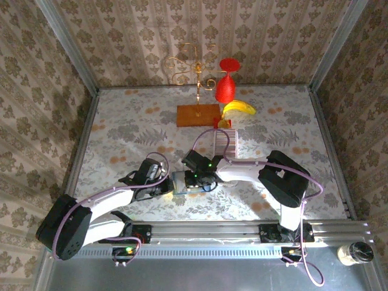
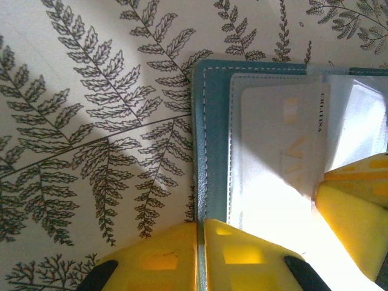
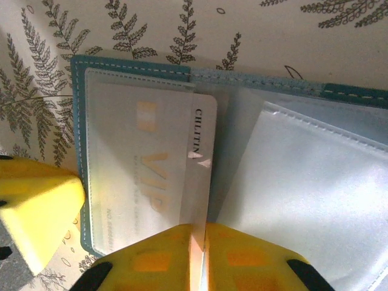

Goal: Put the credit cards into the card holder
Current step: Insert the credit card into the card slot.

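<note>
Wallpapered enclosure; table [image 1: 121,130] covered in a pale fern-print cloth.

1. Card holder [image 1: 185,182]: teal, lying open and flat on the cloth, toward 6 o'clock from the table's middle, between the two grippers. In the left wrist view its stitched teal edge [image 2: 200,121] runs from 12 to 6 o'clock. Clear plastic sleeves fill the inside [image 3: 76,79].

2. Credit card [image 3: 151,163]: pale, printed "VIP". It sits mostly inside the clear sleeve at the 9 o'clock side of the holder, and the strip along its 3 o'clock edge sticks out. It also shows in the left wrist view [image 2: 279,151].

3. Left gripper [image 2: 199,233]: yellow fingers, jaws closed down on the teal edge of the card holder. From above it sits at 9 o'clock of the holder [image 1: 162,187].

4. Right gripper [image 3: 197,242]: yellow fingers, jaws slightly open around the protruding strip of the credit card at its 6 o'clock end. From above it sits at 1 o'clock of the holder [image 1: 197,174].

5. Credit cards [image 1: 227,144]: a striped row seen edge-on, at 1 o'clock from the holder, near it but apart.

6. Wooden block [image 1: 198,115]: orange-brown, toward 12 o'clock, carrying a gold wire stand [image 1: 191,70].

7. Red goblet [image 1: 227,85] and banana [image 1: 238,108]: at 3 o'clock of the block.

8. Jar [image 1: 355,253]: off the cloth, at 5 o'clock.
</note>
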You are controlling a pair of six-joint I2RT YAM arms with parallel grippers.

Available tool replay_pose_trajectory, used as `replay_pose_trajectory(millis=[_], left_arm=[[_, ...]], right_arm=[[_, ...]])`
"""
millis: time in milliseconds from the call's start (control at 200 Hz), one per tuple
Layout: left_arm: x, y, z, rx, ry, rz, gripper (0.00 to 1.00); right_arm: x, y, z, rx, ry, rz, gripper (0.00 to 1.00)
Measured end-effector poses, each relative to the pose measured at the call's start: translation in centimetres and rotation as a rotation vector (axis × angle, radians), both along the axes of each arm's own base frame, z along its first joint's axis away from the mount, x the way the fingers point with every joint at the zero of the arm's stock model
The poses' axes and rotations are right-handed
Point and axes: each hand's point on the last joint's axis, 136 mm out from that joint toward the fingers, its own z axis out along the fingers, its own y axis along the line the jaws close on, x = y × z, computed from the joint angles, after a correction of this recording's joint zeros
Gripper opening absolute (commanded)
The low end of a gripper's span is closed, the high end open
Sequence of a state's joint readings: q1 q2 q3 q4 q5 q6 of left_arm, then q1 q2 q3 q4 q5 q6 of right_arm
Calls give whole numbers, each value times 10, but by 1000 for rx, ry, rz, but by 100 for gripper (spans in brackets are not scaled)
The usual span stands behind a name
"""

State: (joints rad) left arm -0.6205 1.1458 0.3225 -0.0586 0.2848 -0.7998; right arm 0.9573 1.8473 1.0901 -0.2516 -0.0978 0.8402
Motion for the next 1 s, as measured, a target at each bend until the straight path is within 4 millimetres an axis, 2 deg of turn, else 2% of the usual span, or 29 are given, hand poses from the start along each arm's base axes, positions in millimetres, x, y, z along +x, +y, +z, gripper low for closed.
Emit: replay_pose_trajectory(millis=[400, 520, 720, 795, 875, 1000], left_arm=[[0, 1, 0, -3, -6, 1, 11], [-4, 8, 2, 23, -7, 8, 13], [-7, 19, 18, 34, -46, 23, 14], [-5, 16, 27, 17, -61, 17, 14], [-5, 10, 34, -15, -69, 1, 14], [-5, 4, 37, -45, -70, -15, 14]], right_arm=[[2, 10, 6, 1, -3, 8, 18], [0, 9, 8, -16, -10, 12, 30], [-5, -5, 18, -70, -26, 11, 36], [-4, -11, 25, -83, -41, -2, 43], [-4, -19, 32, -91, -60, -16, 45], [-6, -31, 30, -120, -67, -35, 49]])
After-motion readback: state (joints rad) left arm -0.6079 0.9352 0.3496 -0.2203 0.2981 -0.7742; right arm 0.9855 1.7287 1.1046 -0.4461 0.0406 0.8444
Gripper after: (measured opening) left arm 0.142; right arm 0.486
